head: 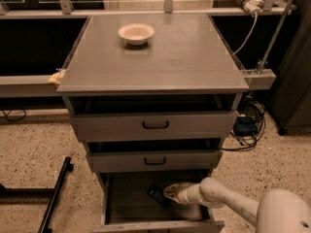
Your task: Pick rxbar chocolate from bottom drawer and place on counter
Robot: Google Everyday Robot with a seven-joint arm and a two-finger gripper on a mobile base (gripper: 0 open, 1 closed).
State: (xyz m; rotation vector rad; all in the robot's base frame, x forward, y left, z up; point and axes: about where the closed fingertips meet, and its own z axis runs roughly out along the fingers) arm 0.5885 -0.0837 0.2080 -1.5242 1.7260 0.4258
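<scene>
The bottom drawer (141,208) stands pulled open at the foot of the grey cabinet. Inside it lies the rxbar chocolate (157,194), a small flat black wrapper, near the drawer's middle. My gripper (169,192) reaches into the drawer from the right on a white arm, with its tip touching the bar's right end. The counter (184,57) is the cabinet's flat grey top, well above the gripper.
A cream bowl (136,33) sits at the back left of the counter. Two shallower drawers with black handles (155,125) hang just over the bottom drawer. A black bar (54,198) lies on the speckled floor at left. Cables (248,125) lie at right.
</scene>
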